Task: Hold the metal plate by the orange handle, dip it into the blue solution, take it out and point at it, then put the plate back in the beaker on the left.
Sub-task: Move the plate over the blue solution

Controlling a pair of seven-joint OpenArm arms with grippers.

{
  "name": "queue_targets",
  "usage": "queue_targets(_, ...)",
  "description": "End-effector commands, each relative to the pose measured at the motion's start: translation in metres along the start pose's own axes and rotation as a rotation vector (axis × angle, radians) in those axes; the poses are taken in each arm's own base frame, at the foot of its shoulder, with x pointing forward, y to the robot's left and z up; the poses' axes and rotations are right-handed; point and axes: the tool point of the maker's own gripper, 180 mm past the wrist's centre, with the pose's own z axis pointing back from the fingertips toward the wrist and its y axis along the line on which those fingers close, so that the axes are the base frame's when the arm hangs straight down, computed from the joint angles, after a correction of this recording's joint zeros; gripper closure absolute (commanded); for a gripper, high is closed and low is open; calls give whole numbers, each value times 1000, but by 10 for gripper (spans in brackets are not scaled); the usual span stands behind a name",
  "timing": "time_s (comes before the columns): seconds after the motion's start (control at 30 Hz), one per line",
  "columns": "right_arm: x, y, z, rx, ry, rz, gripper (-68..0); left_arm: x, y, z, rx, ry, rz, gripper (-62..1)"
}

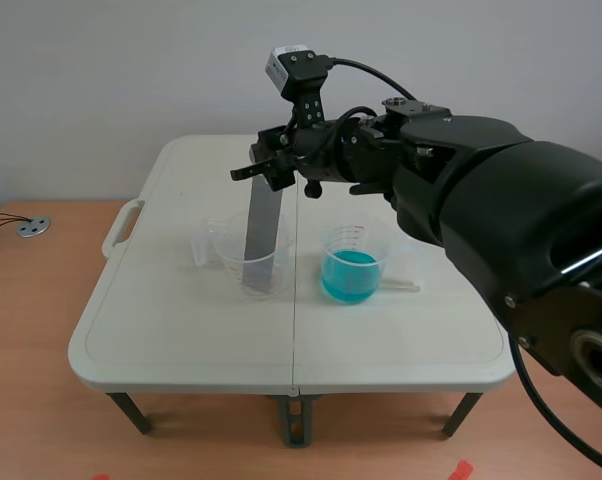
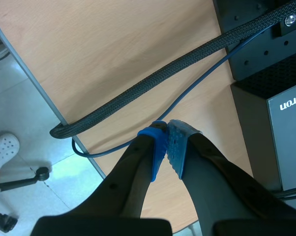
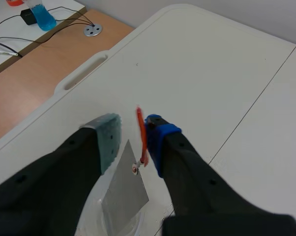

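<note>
Scene view: the right gripper (image 1: 273,165) is up over the white folding table (image 1: 181,330), right at the top end of the flat grey metal plate (image 1: 264,235). The plate stands tilted inside the clear plastic beaker (image 1: 221,245) on the left, near the second clear beaker of blue solution (image 1: 351,272). The left arm isn't in this shot.

Left wrist view: the left gripper (image 2: 166,146) has its blue pads pressed together on nothing. It hangs over a wooden surface (image 2: 113,49) with a black braided cable (image 2: 153,83) running across it, nowhere near the action.

Right wrist view: the fingers are spread, with the thin orange handle (image 3: 141,135) between them. It sits just beside the blue pad (image 3: 155,142), maybe touching, and there's a clear gap to the grey-green pad (image 3: 108,140) — so no grip.

Progress-wise, my guess is it's either the very start (handle not yet grabbed, dip and pointing all left to do) or the very end, with the plate parked in the left beaker. Can't tell which from this.
</note>
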Motion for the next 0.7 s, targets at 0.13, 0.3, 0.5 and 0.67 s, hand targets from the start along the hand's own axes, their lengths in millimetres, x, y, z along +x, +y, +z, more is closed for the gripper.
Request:
queue_targets(0.13,28,4,-2,26,-81,15,-11,3,-1,0,-4,-9,1,-17)
queue_targets(0.3,33,18,0,101,-119,16,-11,3,-1,0,-4,-9,1,-17)
queue_targets(0.5,34,38,5,194,-182,34,-11,3,-1,0,-4,-9,1,-17)
queue_targets(0.67,32,46,9,211,-219,86,-11,3,-1,0,-4,-9,1,-17)
